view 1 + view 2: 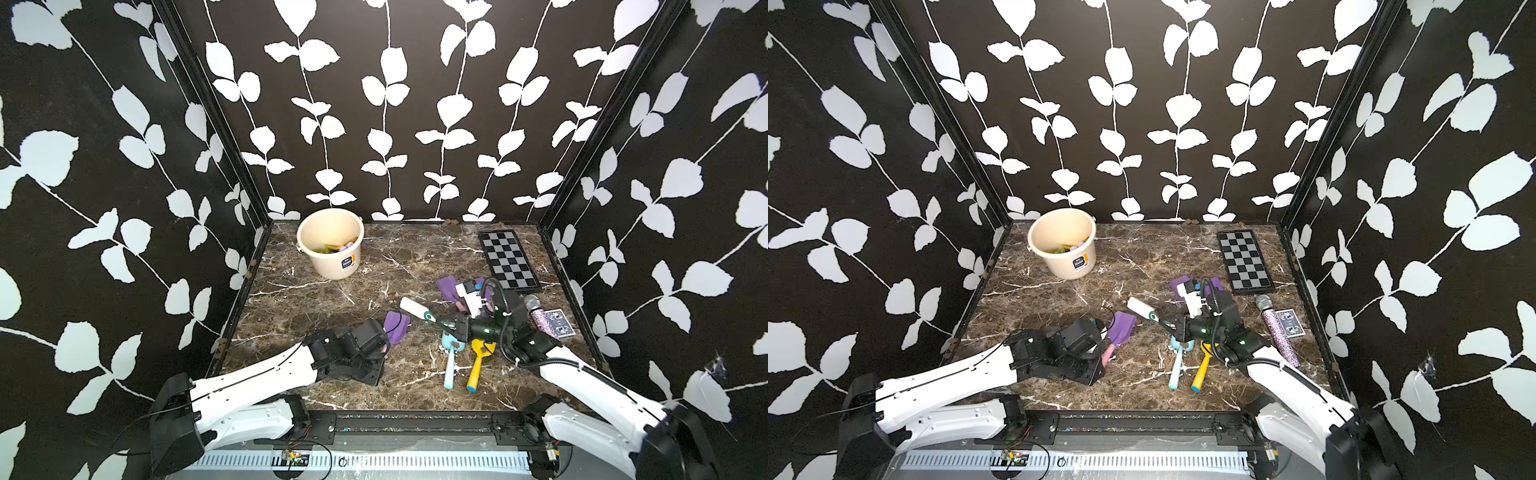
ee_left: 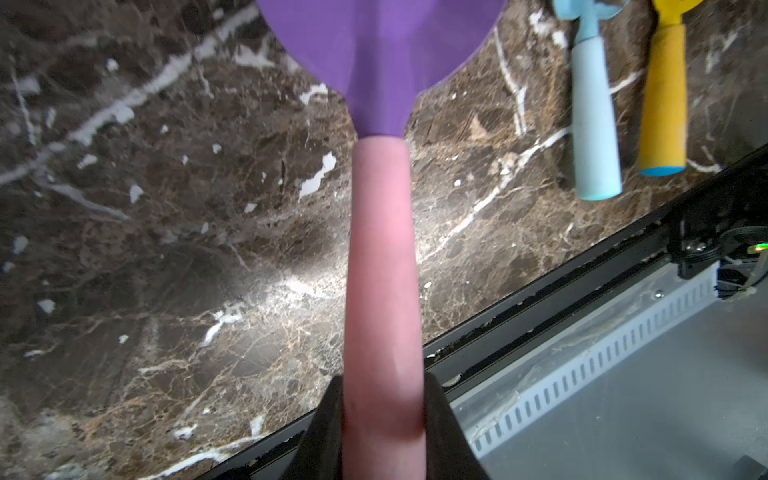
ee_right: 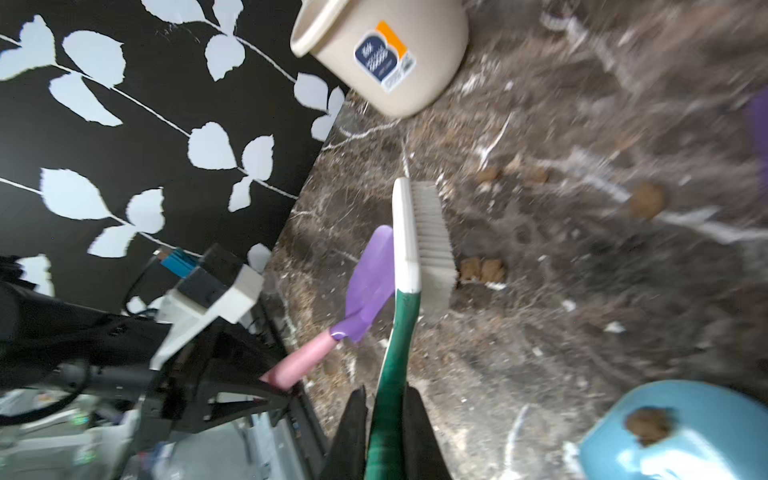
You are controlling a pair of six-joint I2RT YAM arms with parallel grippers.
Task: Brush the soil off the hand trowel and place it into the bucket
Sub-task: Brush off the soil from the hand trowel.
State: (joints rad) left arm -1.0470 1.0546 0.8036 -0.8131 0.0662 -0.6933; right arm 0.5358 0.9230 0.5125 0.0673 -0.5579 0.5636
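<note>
Your left gripper [image 2: 382,401] pinches the trowel [image 2: 376,54] by its pink handle's end, right gripper [image 3: 384,415] clamps the brush [image 3: 432,241], so hard strokes could twist the trowel loose.

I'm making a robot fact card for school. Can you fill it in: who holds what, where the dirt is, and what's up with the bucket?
Left gripper: jaws shut on the purple trowel, by its pink handle
Right gripper: jaws shut on the brush, by its green handle
Soil: clumps on the table; one clump on the blue trowel blade
Bucket: upright near the back wall, yellow-green and pink things inside
Lying on the table: blue trowel, yellow trowel, side by side
</note>
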